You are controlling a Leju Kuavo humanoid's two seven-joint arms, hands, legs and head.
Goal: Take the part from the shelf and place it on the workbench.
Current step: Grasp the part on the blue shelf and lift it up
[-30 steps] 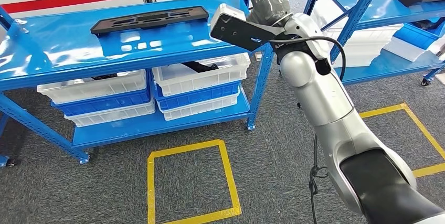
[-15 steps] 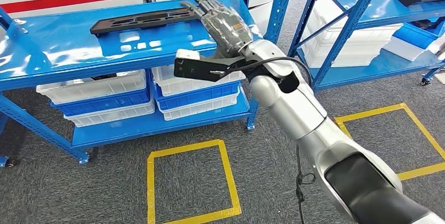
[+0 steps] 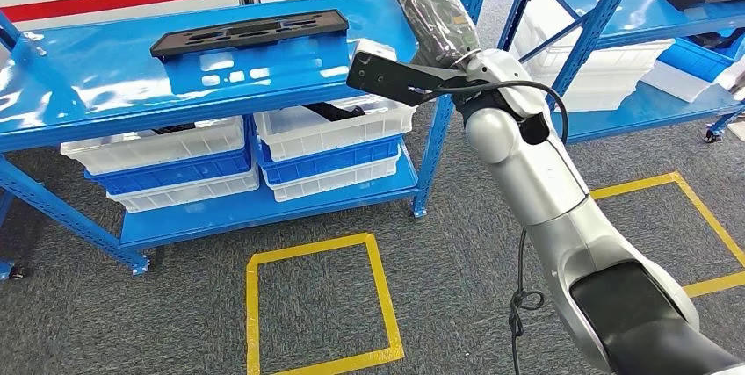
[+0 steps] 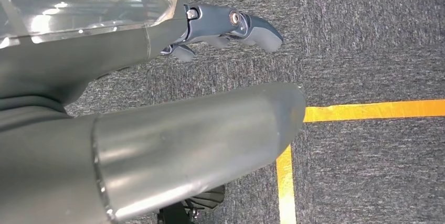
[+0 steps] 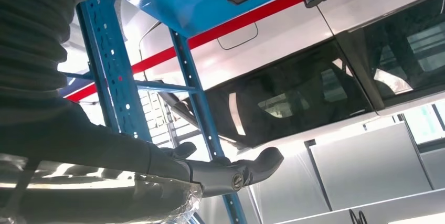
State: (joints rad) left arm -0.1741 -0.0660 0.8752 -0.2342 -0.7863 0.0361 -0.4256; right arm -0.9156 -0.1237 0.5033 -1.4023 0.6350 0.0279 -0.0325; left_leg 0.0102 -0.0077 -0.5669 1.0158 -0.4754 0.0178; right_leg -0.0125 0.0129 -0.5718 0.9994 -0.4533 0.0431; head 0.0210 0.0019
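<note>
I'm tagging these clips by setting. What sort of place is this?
Likely a factory or warehouse parts-storage area: blue steel shelving holding a black part, stacked white and blue bins, and yellow floor-tape boxes.

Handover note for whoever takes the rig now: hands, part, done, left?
Right hand: raised at the right end of the top shelf, fingers spread, holding nothing.
Left hand: hanging over the carpet, fingers open, nothing in it.
Black part: flat on the top shelf, to the left of the right hand, untouched.
Done: nothing picked yet.
Left: reach the part, grip it, lift it off, carry it to the workbench.
</note>
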